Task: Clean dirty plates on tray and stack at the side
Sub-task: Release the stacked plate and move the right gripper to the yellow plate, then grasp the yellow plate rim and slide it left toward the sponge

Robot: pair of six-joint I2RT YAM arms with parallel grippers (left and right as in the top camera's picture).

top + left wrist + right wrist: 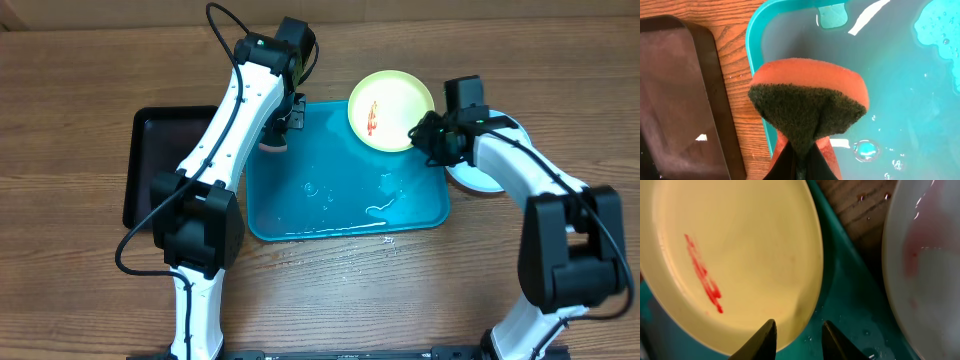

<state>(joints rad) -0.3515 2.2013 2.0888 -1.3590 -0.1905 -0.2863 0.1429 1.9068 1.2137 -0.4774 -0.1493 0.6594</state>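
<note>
Scrubbing seems due: the right gripper [797,330] is closing in on the rim of the red-smeared round yellow-green plastic plate [391,110] at the upper right corner of the turquoise rectangular plastic tray [300,165]. The left gripper [800,167], clamped on an orange, green-faced sponge [810,95] at upper left, must cross over. A white round plate [930,265] lies beside the tray, off that path.

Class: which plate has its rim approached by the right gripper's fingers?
The yellow plate, at the tray's far right corner, with a red streak. The white plate sits off the tray, beside the right gripper.
</note>
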